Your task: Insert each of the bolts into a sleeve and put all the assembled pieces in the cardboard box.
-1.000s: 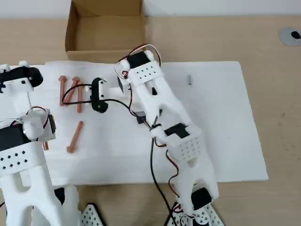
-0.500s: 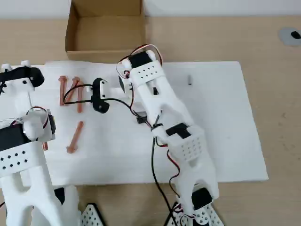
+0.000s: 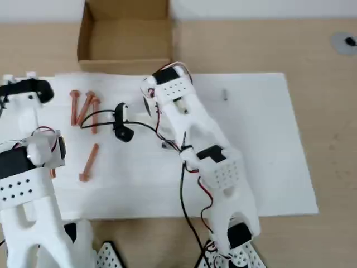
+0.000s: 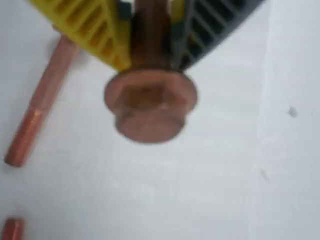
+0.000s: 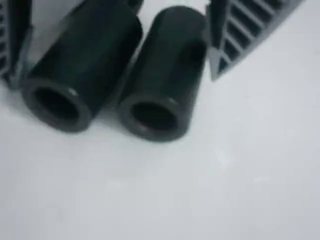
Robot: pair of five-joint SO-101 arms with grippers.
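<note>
The right arm (image 3: 192, 125) draws back a touch from the box (image 3: 83, 42). Its black cabled part (image 3: 121, 124) sits farther from the front wall than a second ago, and the wrist follows. The left arm (image 3: 28, 184) hardly budges, and the loose bolts (image 3: 83, 106) lie where they were.

The right arm is stretched long across the sheet (image 3: 262, 139), wrist just short of the box's front wall. The left arm stands well apart from the box, off its corner.

The right claw (image 5: 112, 75) is spread wide, straddling a sleeve (image 5: 75, 65) and a second sleeve (image 5: 165, 75). They lie side by side on the sheet, a narrow gap between them, open ends toward the camera. Whether the fingers press them, I cannot tell.

The left claw (image 4: 152, 60) pinches a bolt (image 4: 150, 107) by the shank, head poking out past the fingertips. Another bolt (image 4: 42, 107) lies nearby on the sheet.
</note>
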